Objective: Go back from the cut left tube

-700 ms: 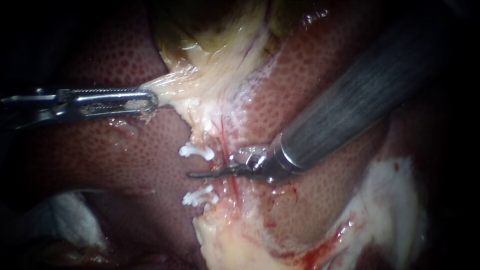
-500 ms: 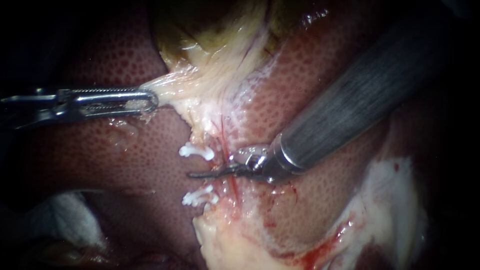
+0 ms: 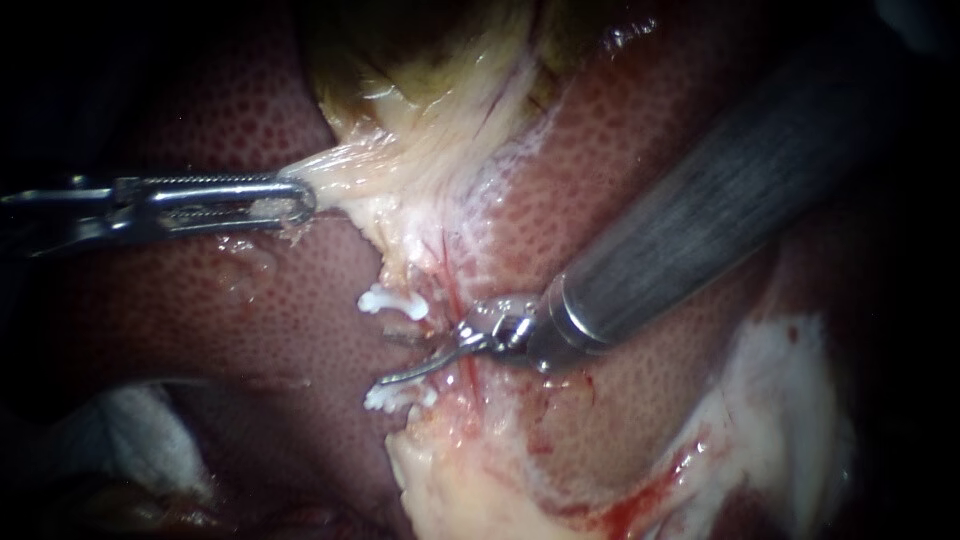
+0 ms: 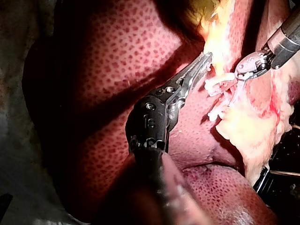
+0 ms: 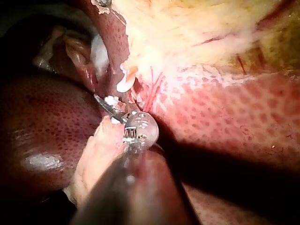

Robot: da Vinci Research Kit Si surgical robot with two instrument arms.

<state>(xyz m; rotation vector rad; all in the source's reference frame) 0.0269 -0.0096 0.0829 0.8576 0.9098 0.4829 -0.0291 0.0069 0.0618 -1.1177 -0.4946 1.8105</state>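
Note:
My left instrument (image 3: pixel 295 205) comes in from the left, its jaws shut on a pale strand of gallbladder tissue (image 3: pixel 420 150) and holding it taut. Two white clips sit one above the other, the upper clip (image 3: pixel 392 301) and the lower clip (image 3: pixel 398 394), with the cut tube's gap between them. My right instrument (image 3: pixel 392 360) reaches into that gap from the upper right; its thin curved blades stand open, one near the lower clip. In the left wrist view my left instrument (image 4: pixel 202 63) grips the pale tissue, and my right instrument (image 4: pixel 236 86) lies beside the clips (image 4: pixel 216 85).
Mottled red liver (image 3: pixel 250 320) surrounds the site. A thin red strand (image 3: pixel 462 375) runs under the right instrument's wrist. Pale fatty tissue (image 3: pixel 450 490) lies below the clips, with blood-stained white tissue (image 3: pixel 790 400) at the right. White gauze (image 3: pixel 130 425) sits at the lower left.
The right instrument's blades, shut together before, have opened; one now points down toward the lower clip. The left instrument has held still.

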